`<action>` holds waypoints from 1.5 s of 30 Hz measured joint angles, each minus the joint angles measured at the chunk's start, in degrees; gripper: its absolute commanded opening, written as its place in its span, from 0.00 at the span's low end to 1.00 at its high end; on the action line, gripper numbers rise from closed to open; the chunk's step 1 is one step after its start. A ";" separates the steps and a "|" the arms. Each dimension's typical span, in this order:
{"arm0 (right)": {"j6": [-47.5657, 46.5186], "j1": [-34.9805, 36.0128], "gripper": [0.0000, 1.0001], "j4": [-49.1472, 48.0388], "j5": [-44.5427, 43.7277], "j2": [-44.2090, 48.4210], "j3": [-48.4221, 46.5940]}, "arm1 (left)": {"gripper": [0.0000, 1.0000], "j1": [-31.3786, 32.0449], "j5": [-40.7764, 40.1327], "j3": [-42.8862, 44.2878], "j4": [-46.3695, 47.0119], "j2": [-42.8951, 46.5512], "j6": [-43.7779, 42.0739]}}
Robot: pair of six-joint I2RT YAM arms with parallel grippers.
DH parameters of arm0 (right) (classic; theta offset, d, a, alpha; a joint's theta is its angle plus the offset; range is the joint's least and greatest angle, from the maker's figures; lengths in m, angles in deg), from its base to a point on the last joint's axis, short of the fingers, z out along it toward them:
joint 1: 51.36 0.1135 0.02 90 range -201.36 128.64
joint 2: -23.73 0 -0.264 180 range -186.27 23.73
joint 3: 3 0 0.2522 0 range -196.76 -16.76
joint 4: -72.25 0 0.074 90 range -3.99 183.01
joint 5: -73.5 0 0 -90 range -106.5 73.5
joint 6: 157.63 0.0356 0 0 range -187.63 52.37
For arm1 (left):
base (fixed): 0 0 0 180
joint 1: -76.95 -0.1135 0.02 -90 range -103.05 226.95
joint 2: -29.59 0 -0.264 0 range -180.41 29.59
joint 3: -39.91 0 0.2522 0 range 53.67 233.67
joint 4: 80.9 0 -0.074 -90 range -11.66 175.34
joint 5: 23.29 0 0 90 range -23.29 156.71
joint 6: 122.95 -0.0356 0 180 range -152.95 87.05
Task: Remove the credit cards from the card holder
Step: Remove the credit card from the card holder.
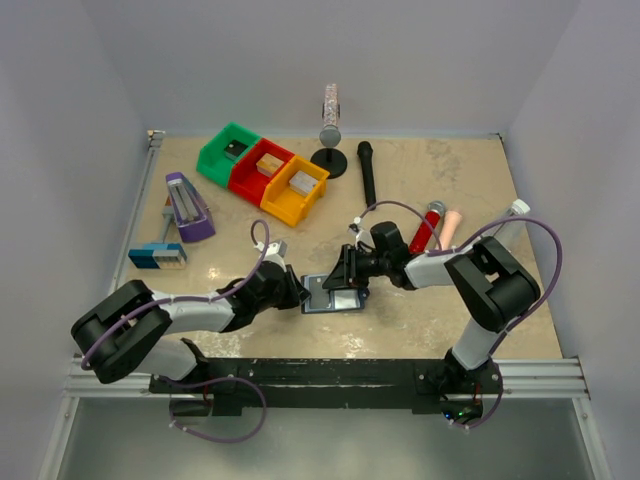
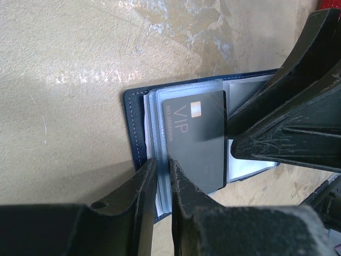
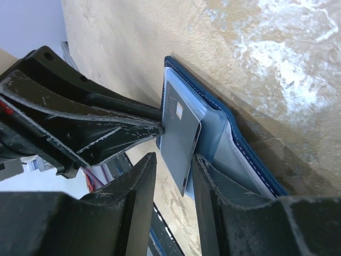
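Observation:
The dark blue card holder (image 1: 322,303) lies open on the table between both arms. My left gripper (image 2: 163,166) is shut on its clear sleeves at the left edge (image 2: 134,128) and pins it down. A black card marked VIP (image 2: 197,138) sticks partly out of a sleeve. My right gripper (image 3: 174,157) is open, its fingers (image 3: 136,186) straddling the card's free edge (image 3: 181,144) with a gap on the left side. The holder's blue cover (image 3: 250,154) lies against the table. No tan-gold or silvery card shows.
Green (image 1: 228,152), red (image 1: 259,168) and yellow (image 1: 295,190) bins with small blocks stand at the back. A purple block (image 1: 187,207) and a blue-grey block (image 1: 157,256) lie at left. A microphone stand (image 1: 330,140), a black stick (image 1: 367,172) and a red tube (image 1: 428,226) lie behind the right arm.

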 measured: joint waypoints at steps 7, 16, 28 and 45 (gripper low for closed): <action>0.07 -0.20 0.38 -1.46 1.53 -0.02 0.00 | 0.21 0.00 0.04 -0.20 1.05 -0.37 -0.02; -0.04 -0.22 0.38 -0.96 1.97 -0.31 -0.31 | 0.18 -0.02 0.52 -0.42 3.52 -1.51 -0.09; -0.07 -0.59 0.39 0.37 2.36 -1.75 -1.55 | 0.18 -0.39 2.29 -1.20 7.85 -3.19 -0.09; -2.51 0.98 0.40 6.82 2.64 -2.97 -5.99 | 0.23 -0.37 4.61 -1.38 10.25 -4.50 -0.04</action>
